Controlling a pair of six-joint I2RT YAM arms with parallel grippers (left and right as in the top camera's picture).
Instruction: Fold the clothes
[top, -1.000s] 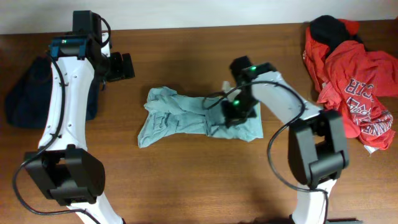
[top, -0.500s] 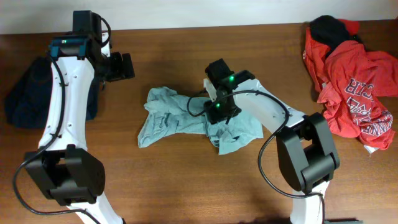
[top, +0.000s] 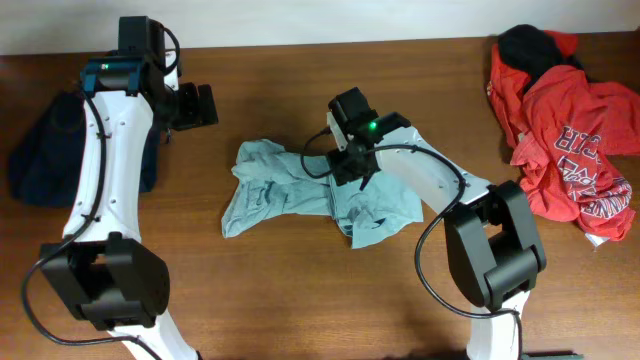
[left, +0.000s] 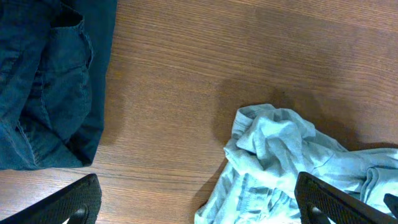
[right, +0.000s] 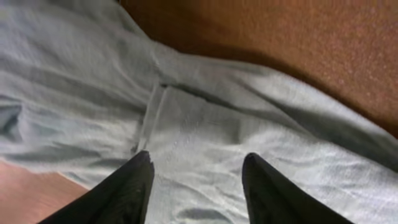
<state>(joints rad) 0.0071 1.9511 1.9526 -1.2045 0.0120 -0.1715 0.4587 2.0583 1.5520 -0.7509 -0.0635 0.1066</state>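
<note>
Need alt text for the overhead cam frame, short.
A crumpled pale grey-blue T-shirt lies centred on the wooden table, the right hand over its middle. The left hand hovers beside a dark navy garment at left; red T-shirts and a black piece are heaped at far right.

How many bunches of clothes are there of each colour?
Grey-blue shirt: 1
Navy garment: 1
Red heap: 1 (I can't tell how many shirts are in it)
Black piece: 1
Total: 4
</note>
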